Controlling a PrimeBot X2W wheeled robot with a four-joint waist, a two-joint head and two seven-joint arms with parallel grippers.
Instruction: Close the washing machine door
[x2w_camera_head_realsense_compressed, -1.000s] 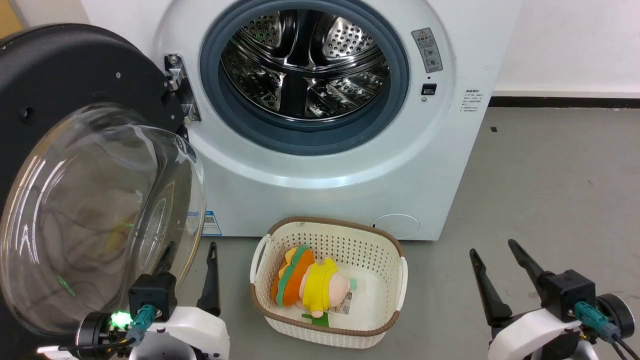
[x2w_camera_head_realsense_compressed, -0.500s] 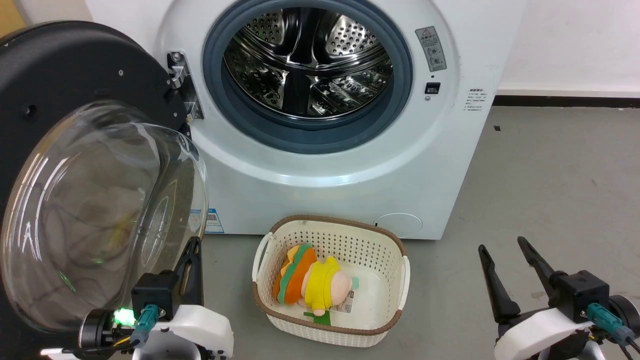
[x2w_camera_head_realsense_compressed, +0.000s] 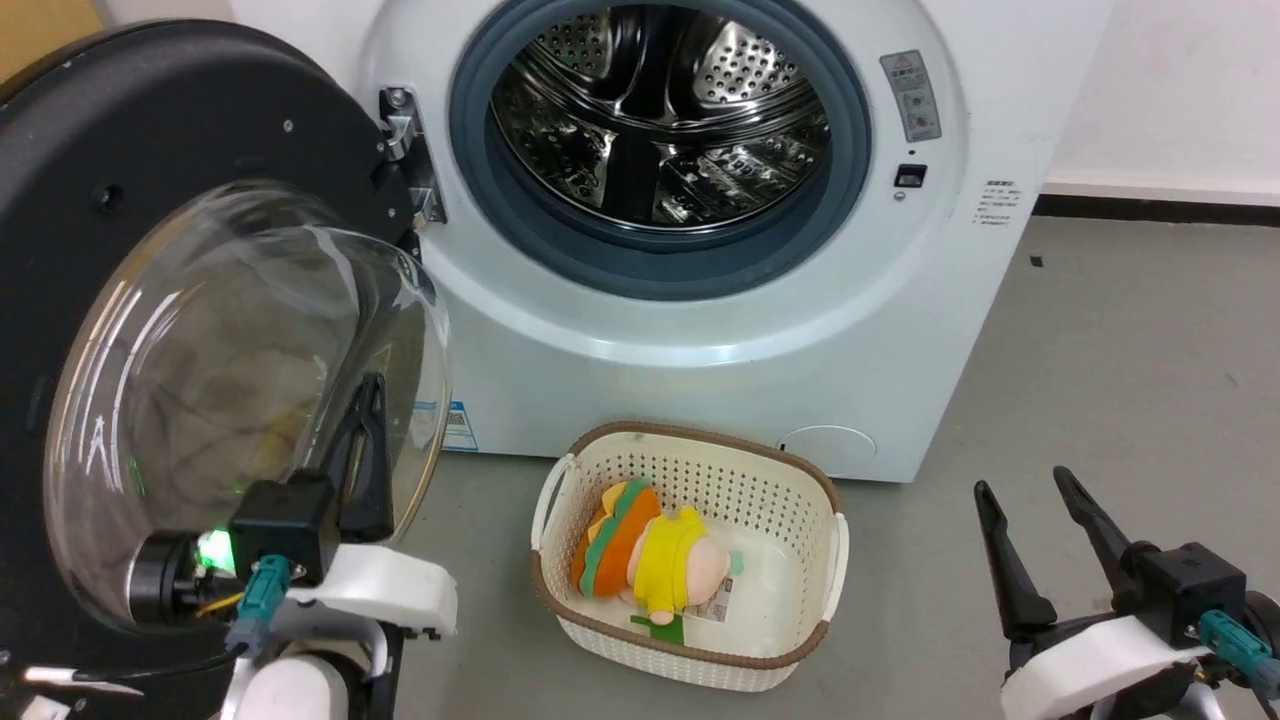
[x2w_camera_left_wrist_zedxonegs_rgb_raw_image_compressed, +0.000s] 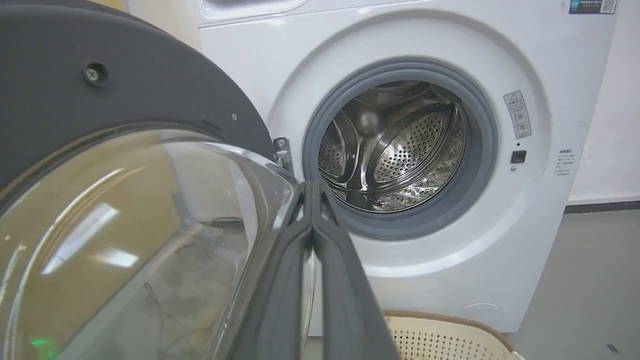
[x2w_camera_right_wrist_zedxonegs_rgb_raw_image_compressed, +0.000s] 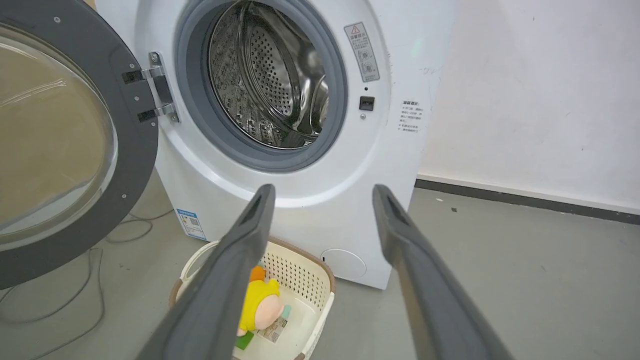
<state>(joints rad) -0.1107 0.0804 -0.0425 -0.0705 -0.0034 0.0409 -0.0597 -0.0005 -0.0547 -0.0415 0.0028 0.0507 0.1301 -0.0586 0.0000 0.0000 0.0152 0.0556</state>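
- While its two dark fingers press flat together, the left gripper (x2w_camera_head_realsense_compressed: 371, 388) points up in front of the bulging glass of the washing machine door (x2w_camera_head_realsense_compressed: 150, 110); whether the gripper touches the glass cannot be told.
- The right gripper (x2w_camera_head_realsense_compressed: 1023, 483) is spread wide, holding nothing, low at the right above the grey floor (x2w_camera_head_realsense_compressed: 1100, 350).
- The door hangs swung open at the left of the washing machine (x2w_camera_head_realsense_compressed: 700, 330).
- A cream basket (x2w_camera_head_realsense_compressed: 720, 480) holding a plush toy (x2w_camera_head_realsense_compressed: 650, 555) sits before the machine.

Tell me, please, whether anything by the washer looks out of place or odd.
Nothing looks damaged or spilled. The door hangs wide open on an empty drum, a plush toy lies in the basket before the washer, and a loose cable trails on the floor under the door.
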